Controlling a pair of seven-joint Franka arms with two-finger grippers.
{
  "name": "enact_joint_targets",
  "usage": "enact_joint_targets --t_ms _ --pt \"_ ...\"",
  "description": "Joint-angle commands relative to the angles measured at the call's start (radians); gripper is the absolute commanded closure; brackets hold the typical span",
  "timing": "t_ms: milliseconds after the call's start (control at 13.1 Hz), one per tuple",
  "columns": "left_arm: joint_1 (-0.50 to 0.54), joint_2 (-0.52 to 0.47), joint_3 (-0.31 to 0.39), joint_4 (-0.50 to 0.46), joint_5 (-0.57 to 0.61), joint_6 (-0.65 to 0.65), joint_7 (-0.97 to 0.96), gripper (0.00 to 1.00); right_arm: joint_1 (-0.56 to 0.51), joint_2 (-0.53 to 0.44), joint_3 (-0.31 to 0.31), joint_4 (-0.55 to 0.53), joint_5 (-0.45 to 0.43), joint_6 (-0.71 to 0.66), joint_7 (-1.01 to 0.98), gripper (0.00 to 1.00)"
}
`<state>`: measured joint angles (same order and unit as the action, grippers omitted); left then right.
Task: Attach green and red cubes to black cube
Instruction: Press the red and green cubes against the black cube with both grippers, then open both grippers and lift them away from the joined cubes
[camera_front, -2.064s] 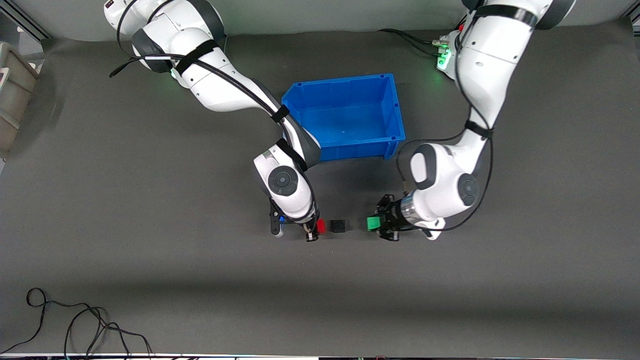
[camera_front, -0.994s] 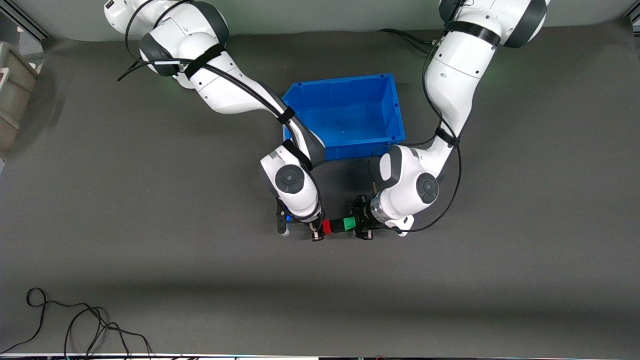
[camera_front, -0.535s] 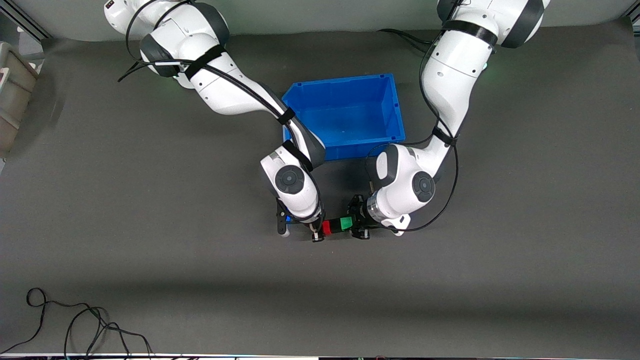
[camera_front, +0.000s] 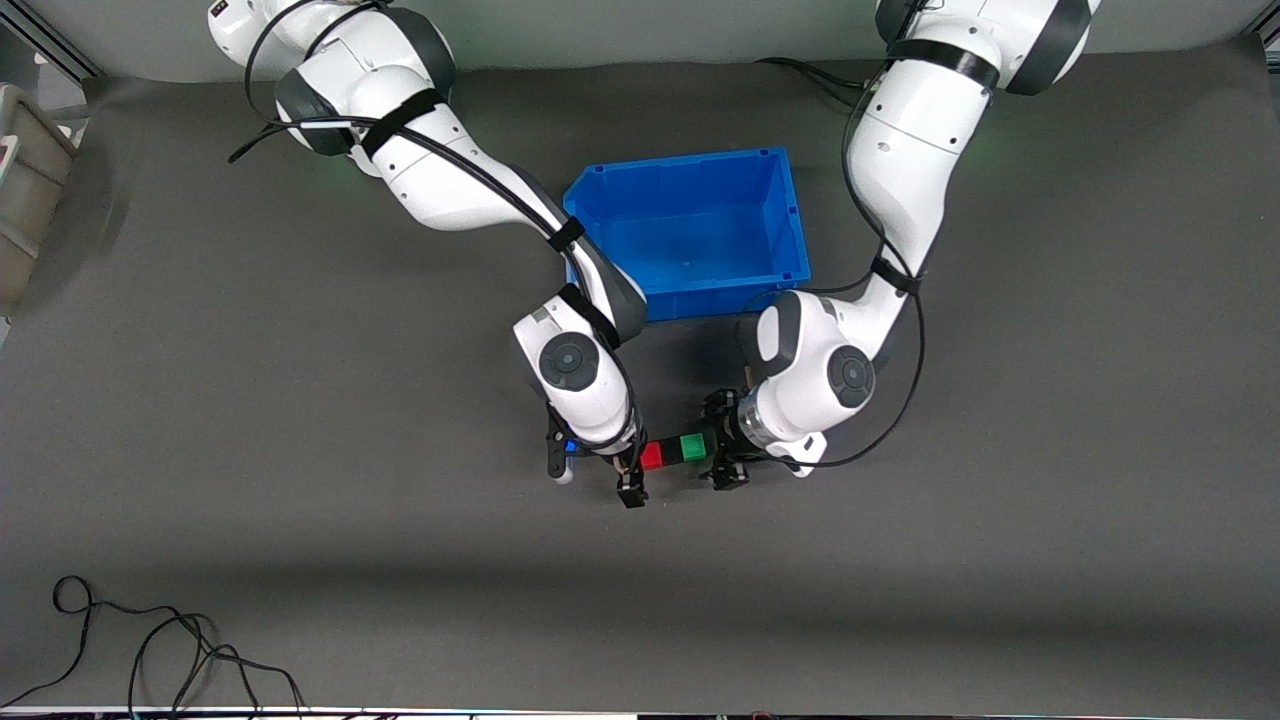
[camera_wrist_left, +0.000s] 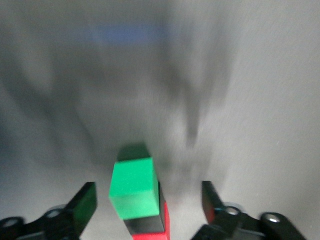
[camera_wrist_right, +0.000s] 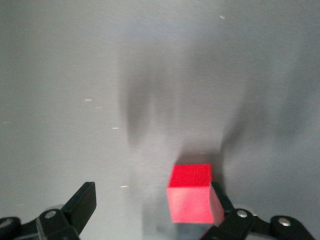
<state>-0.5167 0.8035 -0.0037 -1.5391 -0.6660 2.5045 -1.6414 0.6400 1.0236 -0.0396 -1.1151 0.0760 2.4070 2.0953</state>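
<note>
The red cube (camera_front: 651, 456), the black cube (camera_front: 671, 452) and the green cube (camera_front: 692, 447) sit joined in one row on the grey mat, black in the middle. My left gripper (camera_front: 720, 442) is open at the green end, its fingers spread wide on either side without touching. In the left wrist view the green cube (camera_wrist_left: 132, 187) is foremost, with the black cube (camera_wrist_left: 145, 225) and red cube (camera_wrist_left: 164, 220) after it, between my open left gripper (camera_wrist_left: 147, 202). My right gripper (camera_front: 630, 462) is open at the red end. In the right wrist view the red cube (camera_wrist_right: 190, 197) sits close beside one finger of my right gripper (camera_wrist_right: 151, 200).
A blue bin (camera_front: 690, 225) stands farther from the front camera than the cubes, between the two arms. A black cable (camera_front: 150, 650) lies near the front edge at the right arm's end. A beige container (camera_front: 25, 190) sits at that end's edge.
The left gripper brought the green cube against the black cube, with the red cube on its other face. Both grippers have since opened and let go; the row stays joined.
</note>
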Motion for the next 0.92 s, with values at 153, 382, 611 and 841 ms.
enact_joint_targets --t_ms 153,382,611,841 --pt "0.205 -0.163 0.002 -0.015 0.065 -0.397 0.235 0.00 -0.081 -0.190 0.009 0.009 -0.001 -0.306 -0.211 0.00" --pt "0.340 -0.266 0.005 -0.047 0.225 -0.606 0.420 0.00 -0.152 -0.350 0.009 0.003 0.019 -0.564 -0.435 0.00" --pt "0.441 -0.369 0.005 -0.045 0.363 -0.809 0.682 0.00 -0.261 -0.503 0.006 -0.006 0.082 -0.803 -0.726 0.01" --pt "0.536 -0.487 0.005 -0.044 0.465 -0.961 0.982 0.00 -0.368 -0.615 0.000 -0.044 0.088 -0.981 -1.048 0.01"
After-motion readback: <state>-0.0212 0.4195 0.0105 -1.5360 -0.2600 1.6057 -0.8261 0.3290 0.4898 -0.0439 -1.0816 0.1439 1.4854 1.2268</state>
